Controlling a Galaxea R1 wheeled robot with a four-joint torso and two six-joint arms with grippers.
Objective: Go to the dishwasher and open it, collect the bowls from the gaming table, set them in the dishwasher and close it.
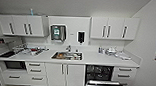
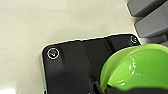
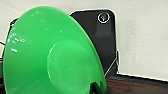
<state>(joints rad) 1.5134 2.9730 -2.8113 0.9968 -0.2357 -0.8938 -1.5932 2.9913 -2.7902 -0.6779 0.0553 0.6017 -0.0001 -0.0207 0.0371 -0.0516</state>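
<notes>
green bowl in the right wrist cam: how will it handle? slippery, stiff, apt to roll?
The green bowl has glossy highlights across its inside, so it is probably smooth and somewhat slippery at the rim. Its thin, even wall keeps its shape while tilted on edge, which suggests stiff, light plastic, though that is a guess. The round rim would likely roll if it were set down on edge.

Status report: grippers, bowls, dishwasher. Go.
Lime-green bowl large at left wrist, green bowl large at right wrist; grip unconfirmed. Dishwasher ahead, door down, rack showing. Nothing seen blocking it.
</notes>
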